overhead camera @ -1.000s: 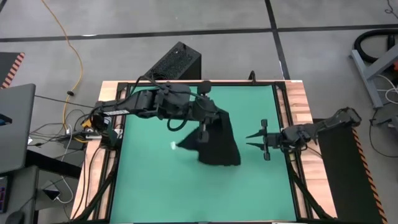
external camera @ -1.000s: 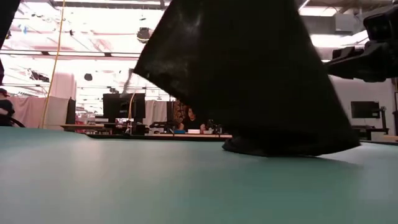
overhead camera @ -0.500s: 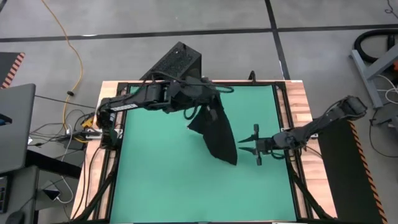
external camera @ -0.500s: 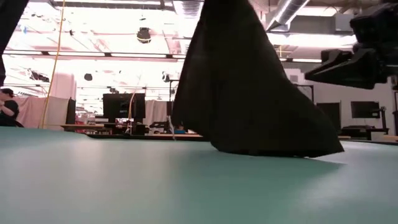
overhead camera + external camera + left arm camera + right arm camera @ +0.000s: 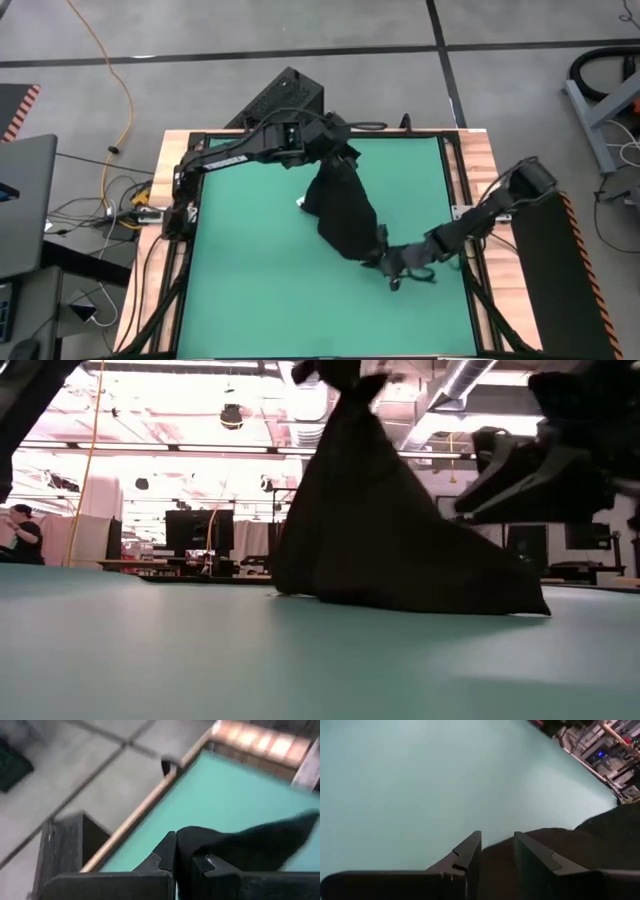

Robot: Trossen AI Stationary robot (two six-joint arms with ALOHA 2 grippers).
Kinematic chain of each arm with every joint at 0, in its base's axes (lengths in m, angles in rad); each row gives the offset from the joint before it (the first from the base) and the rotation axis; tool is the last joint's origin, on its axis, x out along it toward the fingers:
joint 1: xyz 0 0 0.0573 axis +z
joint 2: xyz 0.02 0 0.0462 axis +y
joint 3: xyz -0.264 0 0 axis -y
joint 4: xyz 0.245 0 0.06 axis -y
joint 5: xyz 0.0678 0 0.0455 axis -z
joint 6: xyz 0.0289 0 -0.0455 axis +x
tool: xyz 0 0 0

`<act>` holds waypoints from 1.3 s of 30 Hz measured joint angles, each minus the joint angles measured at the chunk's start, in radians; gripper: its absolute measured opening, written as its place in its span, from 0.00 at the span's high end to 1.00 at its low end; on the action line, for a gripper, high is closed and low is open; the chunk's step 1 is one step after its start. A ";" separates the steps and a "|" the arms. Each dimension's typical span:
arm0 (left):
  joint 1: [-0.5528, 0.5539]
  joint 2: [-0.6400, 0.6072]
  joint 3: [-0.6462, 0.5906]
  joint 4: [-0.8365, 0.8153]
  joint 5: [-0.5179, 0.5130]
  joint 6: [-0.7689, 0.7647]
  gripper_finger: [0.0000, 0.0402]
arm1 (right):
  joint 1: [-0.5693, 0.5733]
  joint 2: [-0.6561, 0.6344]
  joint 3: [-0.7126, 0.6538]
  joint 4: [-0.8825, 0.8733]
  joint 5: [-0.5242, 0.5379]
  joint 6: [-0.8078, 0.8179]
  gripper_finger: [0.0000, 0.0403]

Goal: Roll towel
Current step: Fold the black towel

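Matt black cloth towel [image 5: 345, 212], smooth green mat [image 5: 250, 280], wooden table edge [image 5: 485, 170]

Black towel [image 5: 345, 210], green table [image 5: 250, 270]

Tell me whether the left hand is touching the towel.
Touching. The left wrist view shows the left hand shut on a fold of the towel, lifting it off the table.

Green table [image 5: 250, 280], towel [image 5: 345, 215] bottom edge down.
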 joint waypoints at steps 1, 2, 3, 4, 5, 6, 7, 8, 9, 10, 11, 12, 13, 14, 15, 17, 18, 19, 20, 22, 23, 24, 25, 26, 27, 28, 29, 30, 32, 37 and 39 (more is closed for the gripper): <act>0.005 0.010 0.000 0.012 0.012 0.000 1.00 | 0.003 0.044 0.028 -0.004 0.024 -0.004 0.66; 0.008 0.014 0.001 0.022 0.022 0.000 1.00 | 0.007 0.086 0.060 -0.011 0.053 -0.018 0.66; 0.013 0.016 0.001 0.012 0.027 0.000 1.00 | 0.007 0.127 0.098 -0.006 0.077 -0.030 0.66; 0.016 0.017 0.000 0.002 0.030 -0.001 1.00 | 0.007 0.170 0.137 0.003 0.104 -0.045 0.66; 0.018 0.019 0.000 0.008 0.035 -0.007 1.00 | 0.005 0.211 0.173 0.000 0.142 -0.049 0.66; 0.020 0.021 0.002 0.018 0.040 -0.012 1.00 | 0.000 0.255 0.211 -0.007 0.194 -0.051 0.66; 0.022 0.021 0.003 0.018 0.047 -0.018 1.00 | -0.008 0.299 0.255 -0.011 0.244 -0.050 0.66; 0.024 0.021 0.002 0.012 0.057 -0.024 1.00 | -0.015 0.340 0.297 -0.030 0.287 -0.048 0.66; 0.025 0.021 0.002 0.013 0.069 -0.029 1.00 | -0.021 0.377 0.332 -0.067 0.326 -0.046 0.65; 0.026 0.021 0.002 0.017 0.078 -0.032 1.00 | -0.030 0.414 0.368 -0.110 0.359 -0.046 0.65; 0.026 0.021 0.002 0.015 0.084 -0.033 1.00 | -0.040 0.454 0.405 -0.139 0.386 -0.043 0.64; 0.026 0.020 0.006 0.007 0.093 -0.033 1.00 | -0.051 0.484 0.437 -0.174 0.414 -0.037 0.63; 0.025 0.019 0.011 0.004 0.096 -0.033 1.00 | -0.059 0.510 0.466 -0.195 0.439 -0.027 0.62; 0.025 0.017 0.013 0.004 0.096 -0.033 1.00 | -0.065 0.539 0.498 -0.235 0.450 -0.023 0.60; 0.024 0.017 0.013 0.003 0.098 -0.031 1.00 | -0.069 0.562 0.520 -0.268 0.453 -0.004 0.58; 0.023 0.016 0.013 0.000 0.099 -0.029 1.00 | -0.080 0.597 0.560 -0.311 0.456 0.028 0.53; 0.023 0.016 0.013 -0.006 0.102 -0.025 1.00 | -0.086 0.612 0.576 -0.314 0.456 0.037 0.51; 0.023 0.016 0.013 -0.011 0.110 -0.021 1.00 | -0.090 0.619 0.587 -0.320 0.458 0.037 0.49; 0.023 0.016 0.013 -0.011 0.118 -0.019 1.00 | -0.093 0.621 0.596 -0.329 0.461 0.038 0.48; 0.024 0.016 0.013 -0.014 0.121 -0.018 1.00 | -0.102 0.621 0.606 -0.350 0.453 0.040 0.46; 0.024 0.016 0.013 -0.014 0.122 -0.018 1.00 | -0.107 0.621 0.605 -0.349 0.451 0.048 0.45; 0.024 0.016 0.013 -0.014 0.123 -0.018 1.00 | -0.113 0.619 0.605 -0.351 0.450 0.058 0.45; 0.024 0.016 0.013 -0.014 0.126 -0.018 1.00 | -0.121 0.619 0.605 -0.354 0.442 0.071 0.45; 0.024 0.016 0.013 -0.014 0.137 -0.018 1.00 | -0.131 0.619 0.605 -0.363 0.429 0.090 0.46; 0.024 0.016 0.013 -0.014 0.149 -0.019 1.00 | -0.143 0.619 0.605 -0.377 0.410 0.112 0.46; 0.024 0.016 0.013 -0.014 0.158 -0.021 1.00 | -0.153 0.622 0.605 -0.394 0.397 0.134 0.46; 0.023 0.016 0.013 -0.016 0.168 -0.022 1.00 | -0.165 0.630 0.606 -0.414 0.387 0.153 0.47; 0.024 0.016 0.013 -0.017 0.177 -0.021 1.00 | -0.174 0.633 0.607 -0.433 0.382 0.167 0.48; 0.023 0.016 0.013 -0.017 0.189 -0.018 1.00 | -0.191 0.633 0.608 -0.471 0.372 0.199 0.50; 0.023 0.016 0.013 -0.015 0.196 -0.018 1.00 | -0.216 0.630 0.609 -0.544 0.353 0.284 0.63; 0.023 0.016 0.013 -0.015 0.203 -0.019 1.00 | -0.221 0.630 0.609 -0.563 0.351 0.313 0.73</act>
